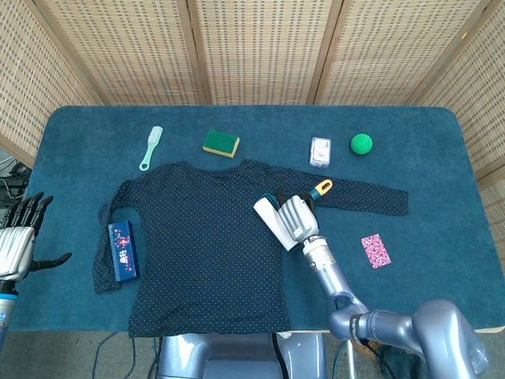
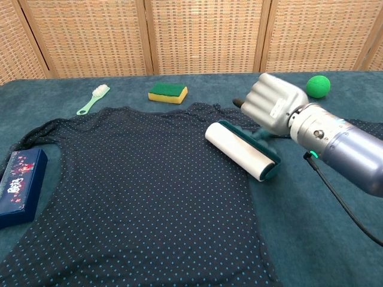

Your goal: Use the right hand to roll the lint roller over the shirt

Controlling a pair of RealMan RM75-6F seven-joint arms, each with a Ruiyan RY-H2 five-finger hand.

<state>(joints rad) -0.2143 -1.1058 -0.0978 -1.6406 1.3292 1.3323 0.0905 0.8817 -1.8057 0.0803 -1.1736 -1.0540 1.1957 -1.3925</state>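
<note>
Head view, one shirt (image 1: 205, 237), one lint roller (image 1: 272, 223) clamped in right hand (image 1: 297, 217) fingers, left hand (image 1: 17, 241) fingers apart.

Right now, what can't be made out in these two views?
- Lint roller handle: mostly hidden by the right hand in both views.
- Left hand: cut off at the head view's left edge, absent from chest view.
- Small packet: print too small in head view; hidden behind the right hand in chest view.

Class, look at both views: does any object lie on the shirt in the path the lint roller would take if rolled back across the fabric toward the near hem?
Nothing visible does. The right hand holds the lint roller at the shirt's right edge, and the dotted fabric toward the near hem lies bare. Only the blue box sits on the far left sleeve, off that path.
</note>
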